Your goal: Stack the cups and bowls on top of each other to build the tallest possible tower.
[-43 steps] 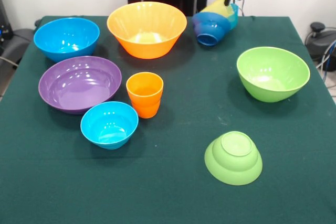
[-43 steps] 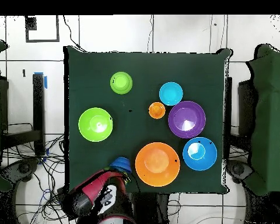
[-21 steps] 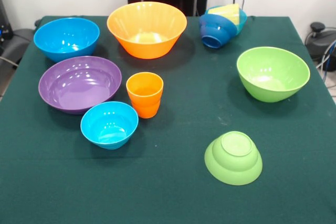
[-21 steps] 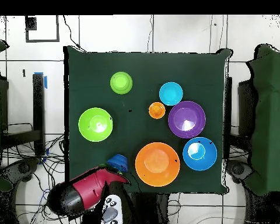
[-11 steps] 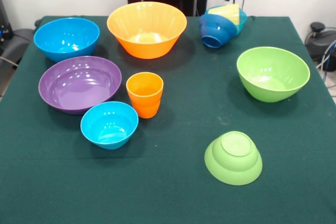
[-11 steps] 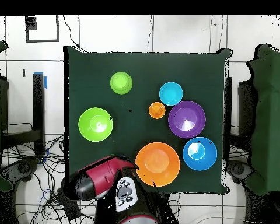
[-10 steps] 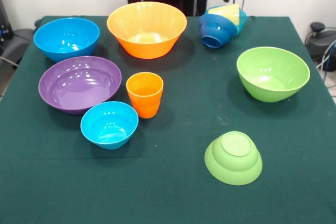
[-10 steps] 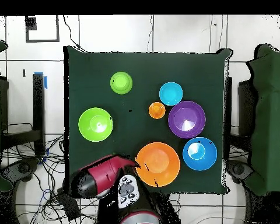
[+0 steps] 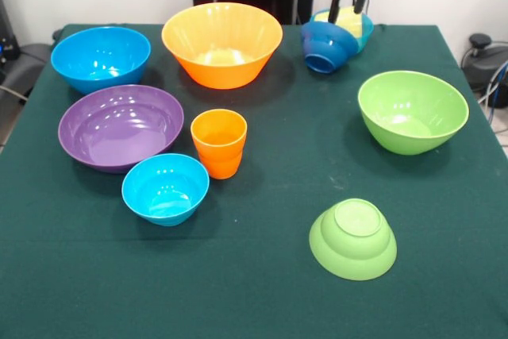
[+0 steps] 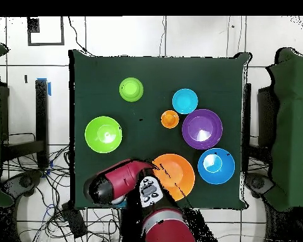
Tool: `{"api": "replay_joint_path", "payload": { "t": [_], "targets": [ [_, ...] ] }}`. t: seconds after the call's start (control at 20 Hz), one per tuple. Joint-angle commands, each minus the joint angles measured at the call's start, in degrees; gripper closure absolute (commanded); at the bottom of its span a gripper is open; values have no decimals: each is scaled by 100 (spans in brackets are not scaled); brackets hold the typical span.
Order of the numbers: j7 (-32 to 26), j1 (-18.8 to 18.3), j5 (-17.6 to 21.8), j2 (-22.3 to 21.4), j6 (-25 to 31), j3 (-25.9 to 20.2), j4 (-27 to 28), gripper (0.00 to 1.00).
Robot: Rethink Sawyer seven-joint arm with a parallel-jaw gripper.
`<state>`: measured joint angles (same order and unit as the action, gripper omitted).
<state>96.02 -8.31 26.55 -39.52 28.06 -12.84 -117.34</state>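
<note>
Large orange bowl (image 9: 222, 44) sits beside the pincer, untouched; other bowls well apart. Tipped nest of dark blue bowl (image 9: 321, 45), light blue bowl (image 9: 363, 25) and yellow cup (image 9: 346, 20) lies right under the pincer (image 9: 348, 7), which is hovering, fingers spread, nothing held. Likely regrasping the nest; no tower yet.

Tipped dark blue bowl (image 9: 323, 45) beneath arm overhead.
</note>
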Motion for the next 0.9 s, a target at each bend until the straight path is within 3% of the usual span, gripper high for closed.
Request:
{"api": "replay_joint_path", "payload": {
  "t": [0.05,0.7,0.9],
  "targets": [
    [-642,-217,447,390,282,-583,563,0],
    [-819,-653,373,192,671,-878,279,0],
    [-745,-707,215,-221,793,-1071,-32,0]
  ]
}}
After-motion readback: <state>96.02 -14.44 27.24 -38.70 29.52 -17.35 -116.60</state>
